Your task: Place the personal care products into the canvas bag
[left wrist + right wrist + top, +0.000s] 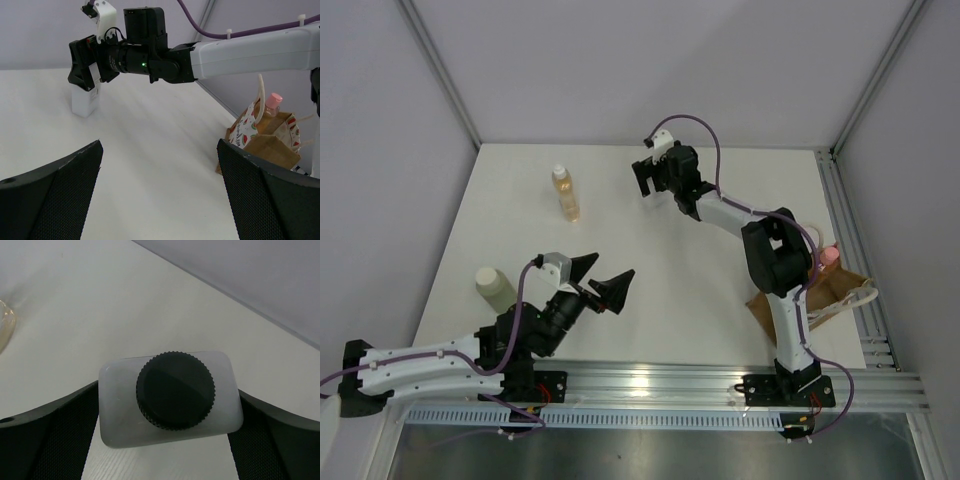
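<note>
Canvas bag (847, 287) with pink-capped bottle (828, 256) inside

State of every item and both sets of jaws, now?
left gripper: jaws open, empty
right gripper: jaws open around clear bottle
clear bottle: upright on table, black cap on
amber bottle: upright on table, white cap on, untouched
pale-green cylinder: upright on table, untouched
orange bottle: in canvas bag, pink cap poking out
canvas bag: open, standing
</note>
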